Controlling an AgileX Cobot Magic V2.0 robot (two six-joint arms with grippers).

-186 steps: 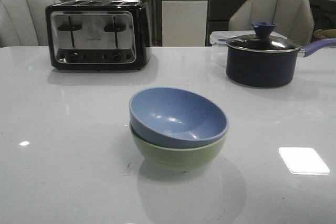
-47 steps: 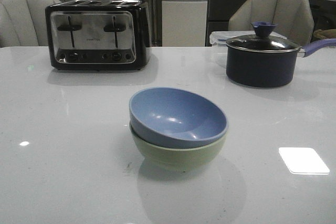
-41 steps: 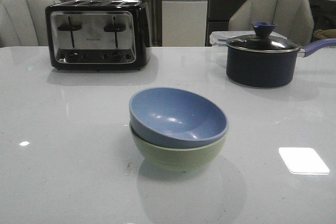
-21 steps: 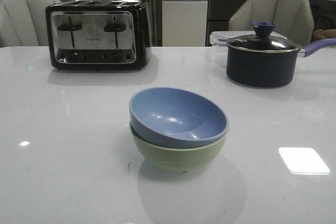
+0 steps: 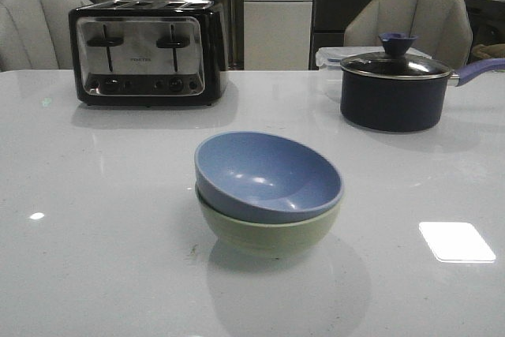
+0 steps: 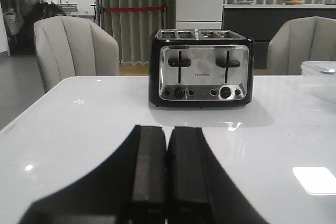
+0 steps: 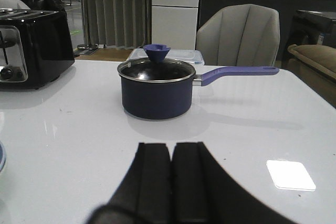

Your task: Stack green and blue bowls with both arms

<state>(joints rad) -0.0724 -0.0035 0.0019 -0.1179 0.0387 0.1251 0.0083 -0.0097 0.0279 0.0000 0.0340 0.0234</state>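
The dusty blue bowl (image 5: 264, 175) sits nested inside the pale green bowl (image 5: 268, 230) at the middle of the white table (image 5: 95, 219), tilted slightly. Neither arm shows in the front view. My left gripper (image 6: 167, 129) is shut and empty, low over the table and facing the toaster. My right gripper (image 7: 172, 145) is shut and empty, low over the table and facing the saucepan. A sliver of the blue bowl's rim (image 7: 1, 158) shows at the edge of the right wrist view.
A black and chrome toaster (image 5: 146, 53) stands at the back left, also in the left wrist view (image 6: 202, 66). A dark lidded saucepan (image 5: 394, 88) with a purple handle stands at the back right, also in the right wrist view (image 7: 156, 90). Grey chairs stand behind the table.
The bowls, toaster and saucepan have not moved. Only a person in the far background at the upper left has shifted.
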